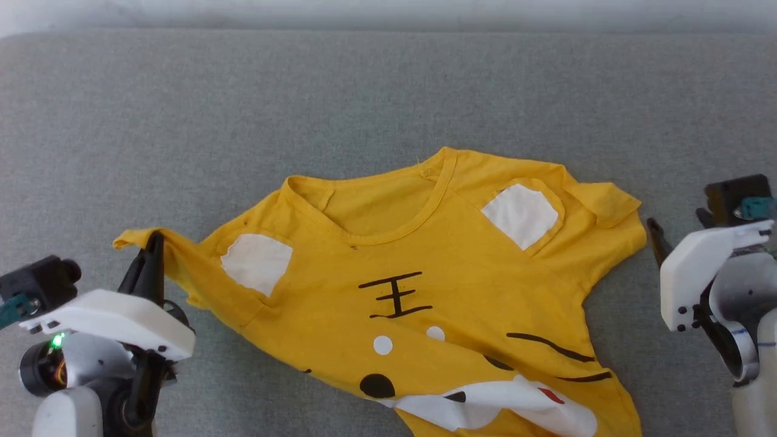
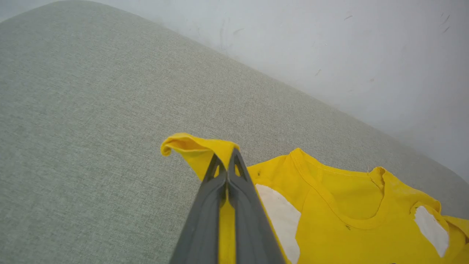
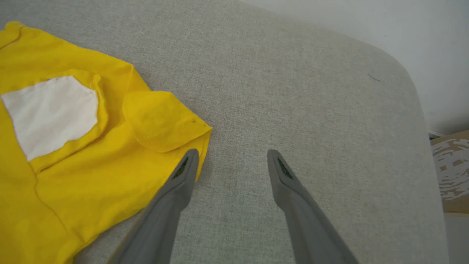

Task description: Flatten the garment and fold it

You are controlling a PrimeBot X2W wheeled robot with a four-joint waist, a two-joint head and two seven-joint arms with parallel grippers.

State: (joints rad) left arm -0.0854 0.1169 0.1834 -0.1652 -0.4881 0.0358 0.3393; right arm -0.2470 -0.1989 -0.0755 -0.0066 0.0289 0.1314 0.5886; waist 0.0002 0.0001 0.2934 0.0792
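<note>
Garment (image 1: pixel 425 291) lies print-up on the grey cushion (image 1: pixel 388 91), hem end rumpled. Left gripper (image 2: pixel 227 154) pinches one sleeve tip, jaws pressed together on it. Right gripper (image 3: pixel 232 156) is spread, other sleeve just beside one fingertip, ungrabbed. Risk: a one-sided pull could drag the whole shirt instead of flattening it, and the thin pinch could slip out.

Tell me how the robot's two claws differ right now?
The left claw is shut; the right claw stands wide open. The left claw pinches one sleeve of the yellow shirt; the right claw holds nothing, poised at the edge of the other sleeve. Both have long dark fingers and sit at the shirt's sides.
</note>
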